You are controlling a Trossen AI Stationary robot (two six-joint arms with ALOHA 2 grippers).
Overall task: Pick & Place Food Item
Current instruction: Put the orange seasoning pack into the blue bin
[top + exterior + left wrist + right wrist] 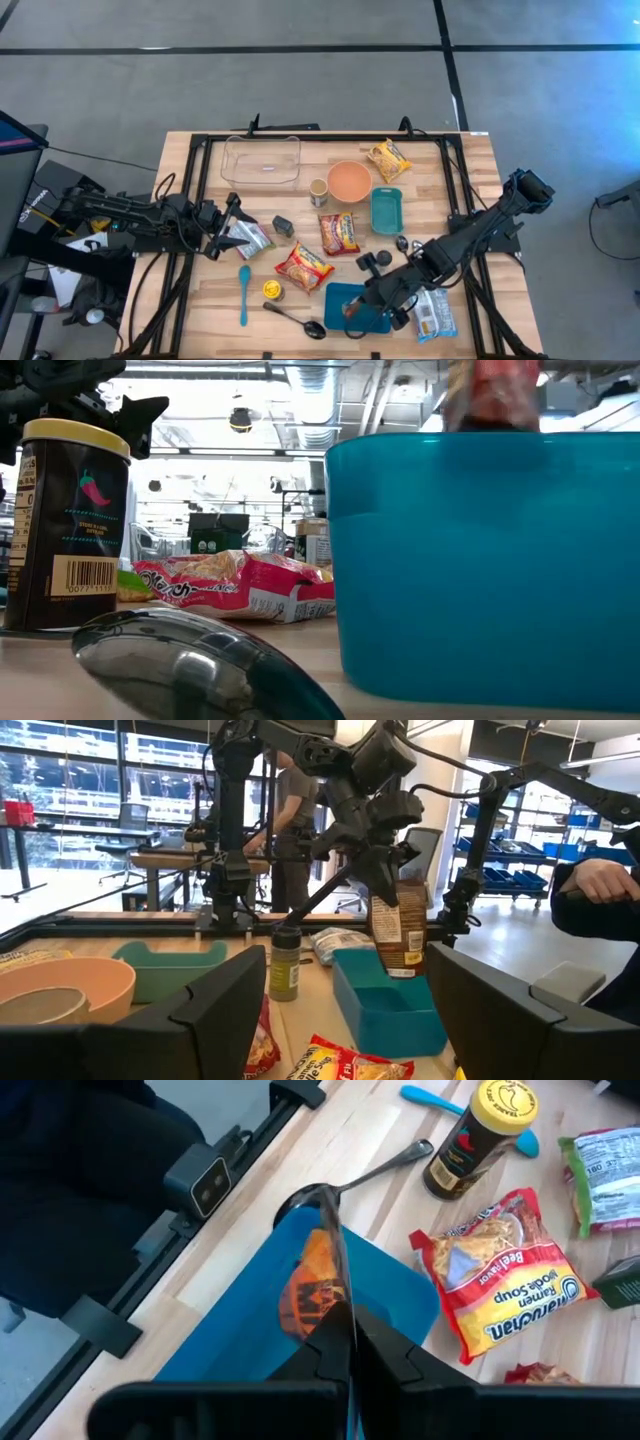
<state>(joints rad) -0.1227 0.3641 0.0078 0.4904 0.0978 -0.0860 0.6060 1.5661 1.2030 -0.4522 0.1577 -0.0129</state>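
Wooden planks made up the table (190,300), framed by dark rails. At its left side the left gripper (222,232) hung well above the table with its fingers spread apart and nothing between them, just beside a silvery green packet (250,238). Below that packet a blue spatula (243,293) lay flat, and near it stood a yellow-lidded spice jar (271,290), with a metal spoon (296,319) resting close to the front edge. A red ramen pack (304,266) sat next to the jar. Farther back were a clear glass dish (262,160), a small cup (318,191), an orange bowl (349,180), a second ramen pack (339,232), a yellow snack bag (388,158) and a teal tray (386,210).

Toward the right, the right gripper (350,1342) was clamped tight on the top edge of a brown-and-orange snack bag (312,1292), holding it upright above the open blue container (250,1320) near the front edge. In the left wrist view the bag (397,928) hung just over the container (385,1005), its lower end close to the rim; whether it touched the inside could not be told. A white packet (436,312) lay just right of the container
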